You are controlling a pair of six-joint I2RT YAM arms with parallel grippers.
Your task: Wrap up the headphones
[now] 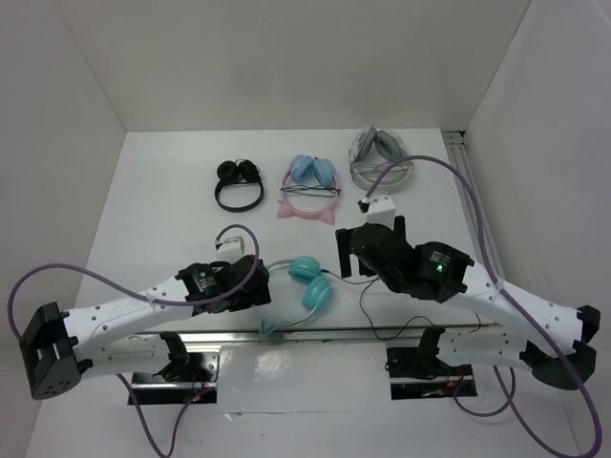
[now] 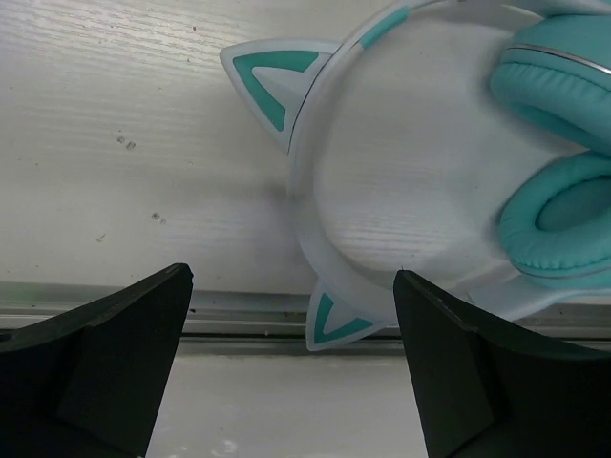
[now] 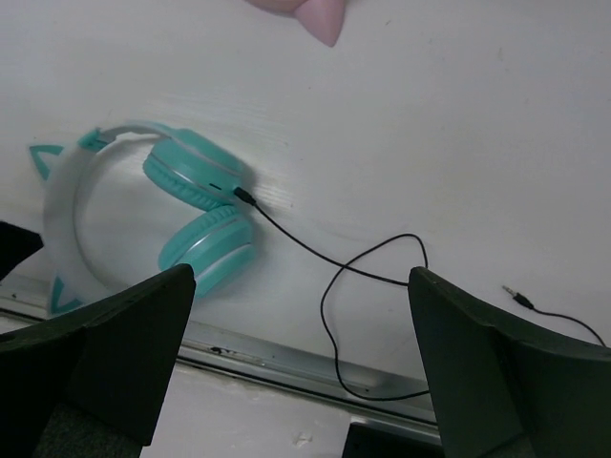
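The teal cat-ear headphones (image 1: 310,281) lie flat near the table's front edge, ear cups folded in. Their thin black cable (image 1: 374,303) trails right in loose loops over the front rail. My left gripper (image 1: 262,286) is open just left of the headband. In the left wrist view the pale headband (image 2: 315,229) and its lower cat ear (image 2: 340,322) lie ahead of the open gripper (image 2: 292,367). My right gripper (image 1: 368,256) is open and empty above the cable. The right wrist view shows the headphones (image 3: 196,215), cable (image 3: 329,277) and loose plug (image 3: 516,299) below the open gripper (image 3: 301,358).
At the back stand a black pair (image 1: 239,183), a pink-banded light-blue cat-ear pair (image 1: 307,186) and a grey pair (image 1: 379,157). A metal rail (image 1: 315,334) runs along the table's front edge. White walls enclose the table on three sides.
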